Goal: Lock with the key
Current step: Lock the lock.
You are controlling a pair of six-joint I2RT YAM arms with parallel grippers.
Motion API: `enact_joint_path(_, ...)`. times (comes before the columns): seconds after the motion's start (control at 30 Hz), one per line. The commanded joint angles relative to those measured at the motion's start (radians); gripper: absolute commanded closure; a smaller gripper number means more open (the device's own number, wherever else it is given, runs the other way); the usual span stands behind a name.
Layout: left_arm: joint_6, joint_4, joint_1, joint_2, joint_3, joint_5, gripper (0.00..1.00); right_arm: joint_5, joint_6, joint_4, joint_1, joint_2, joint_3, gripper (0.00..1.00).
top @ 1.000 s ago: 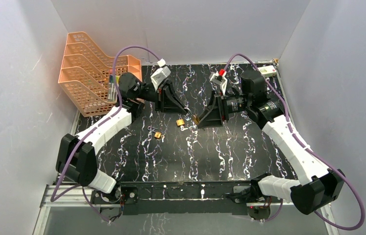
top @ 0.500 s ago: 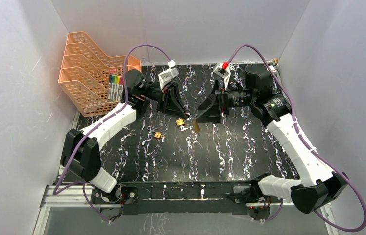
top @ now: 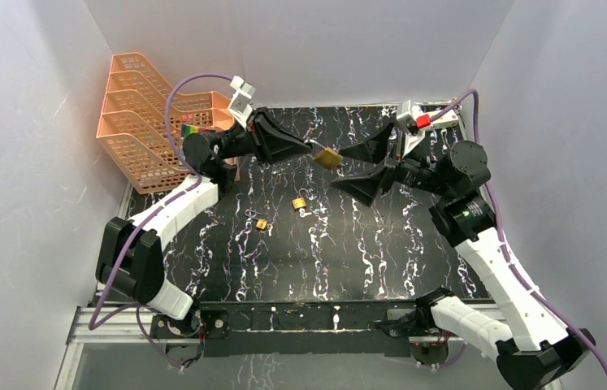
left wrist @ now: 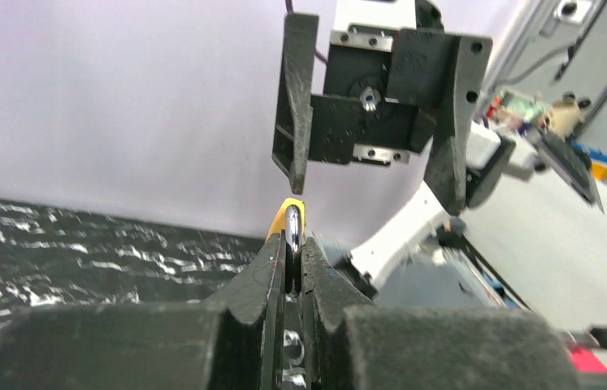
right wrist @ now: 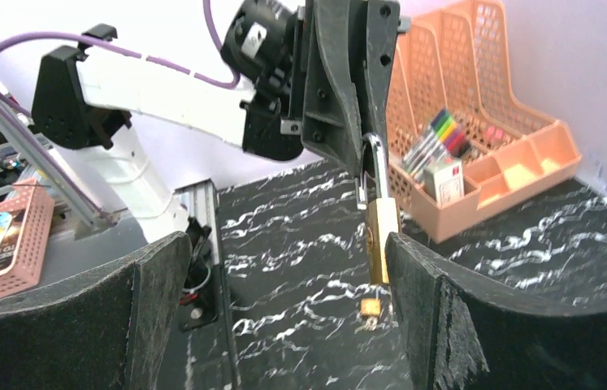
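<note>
The work stands at the handover stage: the left hand [top: 311, 149] is pinched tight on the shackle [right wrist: 375, 166] of a brass padlock [top: 329, 158], holding it up in the air over the far half of the bench [top: 381, 252]. The body sticks out free ahead of the fingers. The right hand [top: 340, 169] is spread as wide as it goes and holds nothing, with the lock body just off the tip of its far finger, not between the two, and touching neither. The shackle's short leg looks to be out of the body, though the wrist view is too small to be sure. The key I cannot pick out for certain. It may lie with the small brass piece [top: 300, 203] or the second brass piece [top: 262, 224], both on the bench, well below the raised lock. Next, I judge, the right hand must either close squarely on the body or go down for the key, without knocking the lock askew. The bench is black with white veining. Plain white walls [top: 324, 49] surround it, and an orange rack [top: 141, 122] holding markers [top: 191, 130] stands in the far left corner.
</note>
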Motion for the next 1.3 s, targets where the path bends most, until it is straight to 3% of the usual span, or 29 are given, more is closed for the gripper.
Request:
enact_joint_path(0.0, -0.077, 0.334, -0.001, -0.015, 0.005, -0.245, 1.0, 0.002, 0.015, 0.186, 0.003, 0.049, 0.074, 0.02)
enact_joint_path(0.3, -0.12, 0.414, -0.001, -0.011, -0.001, -0.327, 1.0, 0.067, 0.008, 0.394, 0.003, 0.103, 0.031, 0.03)
enact_joint_path(0.73, -0.158, 0.458, -0.001, -0.013, 0.034, -0.33, 1.0, 0.085, 0.007, 0.383, 0.001, 0.178, 0.075, 0.09)
enact_joint_path(0.93, -0.155, 0.471, 0.006, -0.012, 0.042, -0.344, 1.0, 0.038, 0.044, 0.324, 0.001, 0.214, 0.107, 0.26)
enact_joint_path(1.1, -0.159, 0.481, 0.014, -0.007, 0.048, -0.348, 1.0, 0.026, 0.063, 0.312, 0.001, 0.223, 0.118, 0.58)
enact_joint_path(1.27, -0.161, 0.489, 0.021, -0.002, 0.046, -0.357, 1.0, -0.007, 0.081, 0.282, 0.001, 0.259, 0.152, 0.6)
